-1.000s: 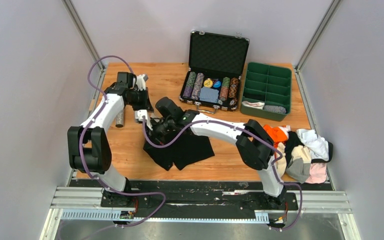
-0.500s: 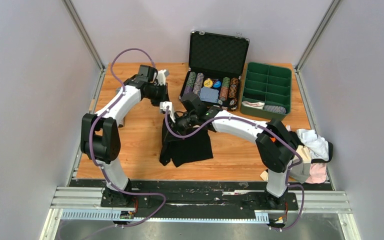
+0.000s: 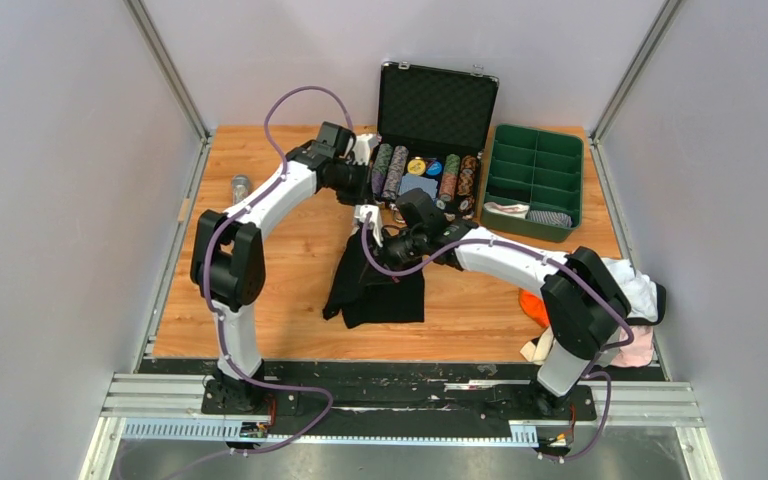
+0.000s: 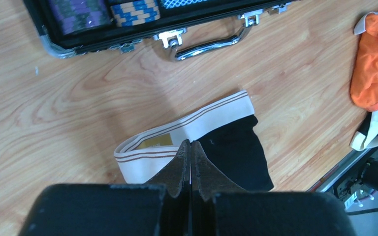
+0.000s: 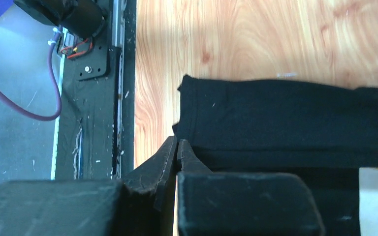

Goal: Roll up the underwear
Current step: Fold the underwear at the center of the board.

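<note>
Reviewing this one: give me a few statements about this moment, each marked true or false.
1. The case of poker chips stands open. True.
2. The black underwear lies in the green tray. False: it is on the table, in front of the case.
3. The left hand and the right hand are both shut. True.
4. The underwear's waistband is orange. False: it is white with thin stripes.
5. The green tray is empty. False: cloth pieces sit in its near compartments.
</note>
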Robot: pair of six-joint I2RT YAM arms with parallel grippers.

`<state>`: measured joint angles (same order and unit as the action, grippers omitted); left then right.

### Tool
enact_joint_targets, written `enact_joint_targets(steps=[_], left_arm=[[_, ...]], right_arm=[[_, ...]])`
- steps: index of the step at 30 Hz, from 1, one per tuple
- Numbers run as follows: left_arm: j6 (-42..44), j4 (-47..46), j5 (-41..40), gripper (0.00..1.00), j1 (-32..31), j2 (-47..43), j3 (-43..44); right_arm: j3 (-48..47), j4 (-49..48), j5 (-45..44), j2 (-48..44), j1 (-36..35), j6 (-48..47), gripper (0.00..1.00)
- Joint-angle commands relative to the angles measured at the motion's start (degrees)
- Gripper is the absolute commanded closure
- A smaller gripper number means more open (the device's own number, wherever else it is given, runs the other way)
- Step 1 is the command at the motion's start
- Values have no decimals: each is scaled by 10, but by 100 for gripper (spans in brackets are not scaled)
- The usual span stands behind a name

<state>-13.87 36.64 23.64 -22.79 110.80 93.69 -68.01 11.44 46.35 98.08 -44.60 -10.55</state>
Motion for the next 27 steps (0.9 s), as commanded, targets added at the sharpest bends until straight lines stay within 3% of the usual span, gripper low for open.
enact_joint_targets(steps=[1,27], left_arm=[[-11,-6,-6,100,-15,23,40],[-26,-42,-15,100,-95,91,86]], right_arm=[[44,-10,3,-37,23,-5,100],[170,65,-10,-150,65,-40,100]])
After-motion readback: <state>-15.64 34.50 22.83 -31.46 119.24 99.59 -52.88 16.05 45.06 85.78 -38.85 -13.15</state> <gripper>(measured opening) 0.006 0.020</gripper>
